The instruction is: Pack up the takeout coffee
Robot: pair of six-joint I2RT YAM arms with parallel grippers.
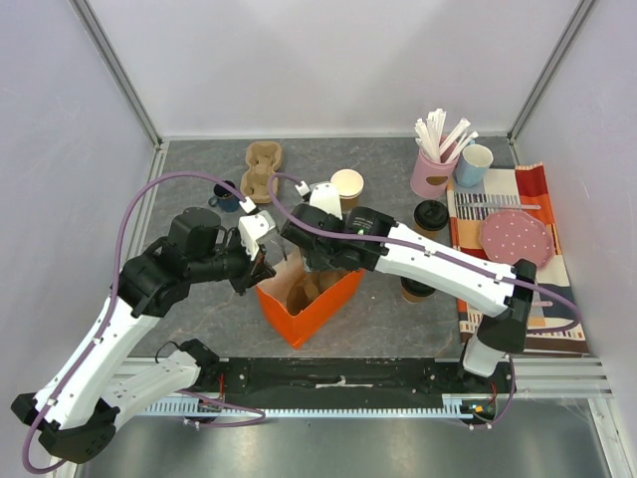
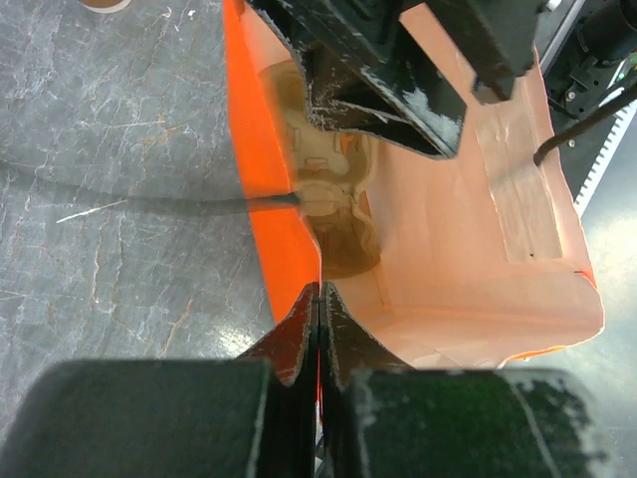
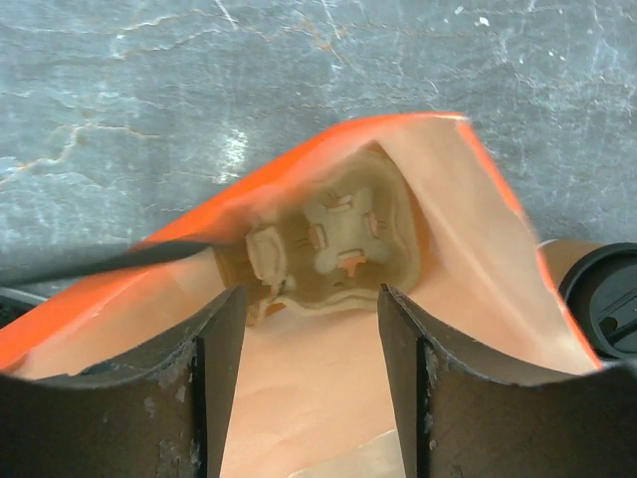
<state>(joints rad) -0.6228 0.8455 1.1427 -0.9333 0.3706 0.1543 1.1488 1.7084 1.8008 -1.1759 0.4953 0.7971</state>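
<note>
An orange paper bag (image 1: 320, 311) stands open mid-table with a pulp cup carrier (image 1: 304, 291) lying inside. My left gripper (image 1: 261, 273) is shut on the bag's left rim (image 2: 289, 239). My right gripper (image 1: 317, 267) hangs open and empty over the bag's mouth, above the carrier (image 3: 328, 234). A kraft cup with a black lid (image 1: 430, 217) stands to the right of the bag. A second one (image 1: 416, 290) is partly hidden under my right arm, and its lid shows in the right wrist view (image 3: 607, 299). An unlidded kraft cup (image 1: 347, 186) stands behind the bag.
A second pulp carrier (image 1: 262, 169) and a dark blue mug (image 1: 225, 196) sit at the back left. A pink cup of stirrers (image 1: 430, 171) and a light blue cup (image 1: 475, 164) stand at the back right. A pink plate (image 1: 515, 236) lies on a striped cloth (image 1: 542, 299).
</note>
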